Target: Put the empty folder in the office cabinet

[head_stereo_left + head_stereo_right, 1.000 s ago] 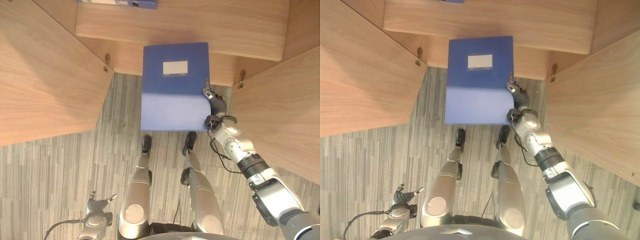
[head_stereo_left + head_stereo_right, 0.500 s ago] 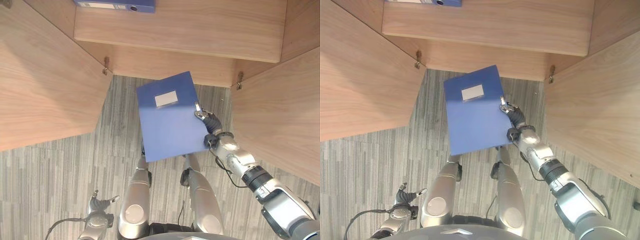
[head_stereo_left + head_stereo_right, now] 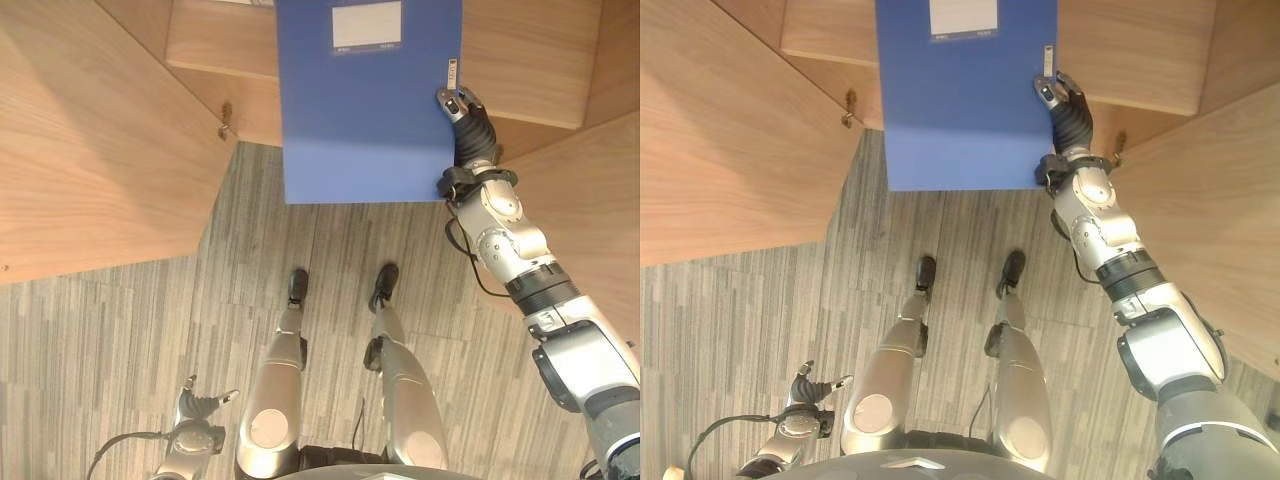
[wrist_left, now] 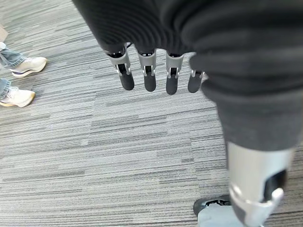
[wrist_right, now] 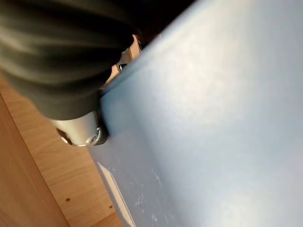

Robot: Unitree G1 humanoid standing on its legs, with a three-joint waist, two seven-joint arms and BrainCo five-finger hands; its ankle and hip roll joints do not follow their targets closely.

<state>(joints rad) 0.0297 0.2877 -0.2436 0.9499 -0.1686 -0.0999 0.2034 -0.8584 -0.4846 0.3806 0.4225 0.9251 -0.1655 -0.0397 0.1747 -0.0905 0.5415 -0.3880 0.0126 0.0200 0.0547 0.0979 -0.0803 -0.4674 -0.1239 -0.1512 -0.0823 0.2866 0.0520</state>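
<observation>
Raised and squared up since half a second ago, the flat blue rectangular folder [image 3: 365, 110] with a pale label near its far edge no longer tilts over the floor; it now reaches across the front of the light wooden office cabinet [image 3: 520, 50], its far end over the cabinet's shelf board and its near end still out over the floor.

That cabinet stands open at the far side of the scene, with one wide wooden door [image 3: 90, 150] swung out on the left and another wooden door [image 3: 590, 230] swung out on the right, a small metal hinge [image 3: 226, 118] showing at the inner edge of the left one. Between the doors and nearer in lies grey striped carpet floor [image 3: 130, 340].

The right hand [image 3: 466, 120] is up at the folder's right edge, with its thumb on the blue top face and its fingers under the cover, pinching the folder. In the right wrist view the blue face runs right up against the hand's dark cover.

The left hand [image 4: 161, 71] hangs low on the near left, above the carpet, its fingers straight and relaxed with nothing in them. A person's pale shoes [image 4: 21, 78] stand on the carpet off to that side.
</observation>
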